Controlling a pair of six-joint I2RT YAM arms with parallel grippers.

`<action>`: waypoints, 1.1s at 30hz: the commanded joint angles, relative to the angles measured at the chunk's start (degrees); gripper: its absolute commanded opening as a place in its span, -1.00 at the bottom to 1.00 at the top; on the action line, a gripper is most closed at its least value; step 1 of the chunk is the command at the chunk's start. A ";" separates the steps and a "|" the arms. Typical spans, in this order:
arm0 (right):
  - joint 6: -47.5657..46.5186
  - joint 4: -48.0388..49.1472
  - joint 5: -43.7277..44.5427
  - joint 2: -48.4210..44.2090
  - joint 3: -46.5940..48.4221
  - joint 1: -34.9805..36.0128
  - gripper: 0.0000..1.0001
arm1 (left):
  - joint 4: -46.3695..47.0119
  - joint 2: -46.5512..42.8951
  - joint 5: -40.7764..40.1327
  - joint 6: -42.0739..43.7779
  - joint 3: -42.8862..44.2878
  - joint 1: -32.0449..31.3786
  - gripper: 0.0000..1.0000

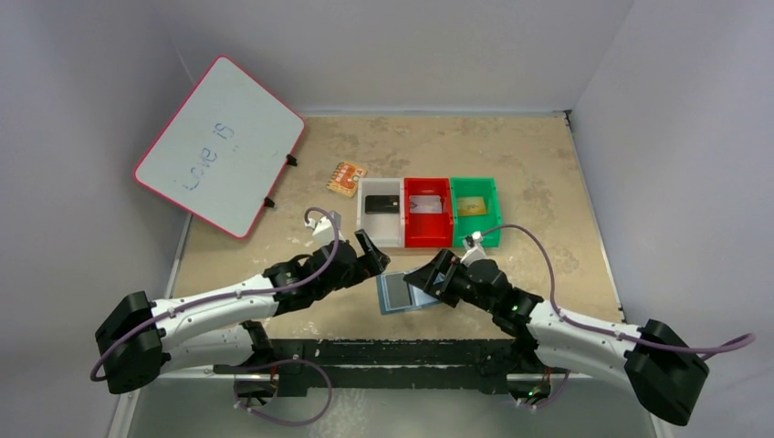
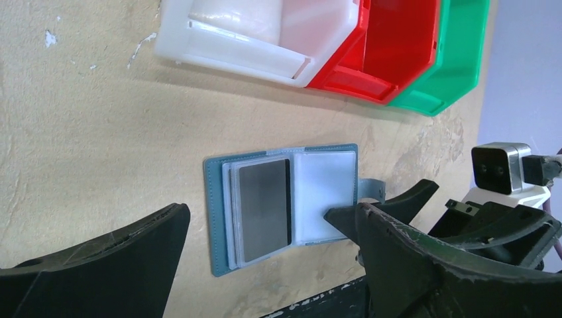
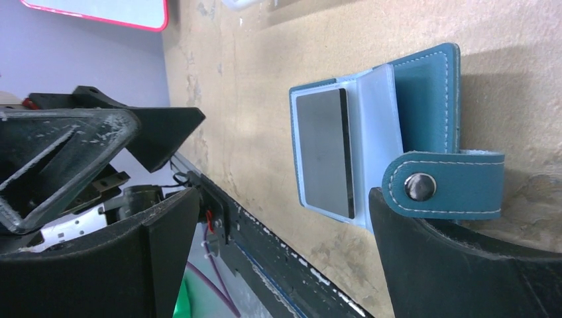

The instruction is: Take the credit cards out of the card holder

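Closest to us, just in from the near edge, the card holder (image 1: 399,294) lies open and flat on the tabletop (image 1: 548,182), pocketed side up. One silver-grey credit card (image 3: 321,152) sits in the clear sleeves of one half; the other half shows only pale sleeve; the snap tab (image 3: 441,187) sticks out to the side. The left pincer (image 2: 256,212) hovers over the holder with its jaws wide and nothing between them; the right pincer (image 3: 283,193) hangs at the other side, jaws equally wide and empty, one finger just beside the tab, though we cannot tell whether they touch. The two pincers face each other closely across the holder.

Farther back, three bins stand touching in a row. The white bin (image 1: 361,214) on the left holds a black card (image 1: 381,203); the red bin (image 1: 429,235) in the middle holds a second silver-grey card (image 1: 425,204); the green bin (image 1: 496,205) on the right holds a gold-yellow card (image 1: 471,206).

A narrow strip of bare tabletop separates the holder from the bins; broad open surface lies right of the green bin and behind the row up to the far edge. An orange patterned square (image 1: 347,178) lies near the white bin's far left corner. A red-rimmed whiteboard (image 1: 219,146) leans at the far left, overhanging the tabletop's left edge; its handwriting reads "Love is".

The surface is tan and mottled, scuffed with pale patches; plain grey walls close it in on the left, the far side and the right.
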 commanded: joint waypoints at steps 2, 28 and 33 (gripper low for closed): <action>-1.27 2.03 -1.81 0.22 1.16 -0.15 0.99 | 3.39 -0.86 -1.05 -3.17 -0.70 -0.01 0.95; 0.26 4.36 -5.94 15.80 3.29 -2.58 -0.26 | 10.03 18.74 14.96 0.04 3.65 -0.08 -0.39; -0.27 4.51 -6.99 18.54 4.20 -3.20 -0.32 | 4.90 19.68 12.90 1.52 5.10 -0.17 -0.44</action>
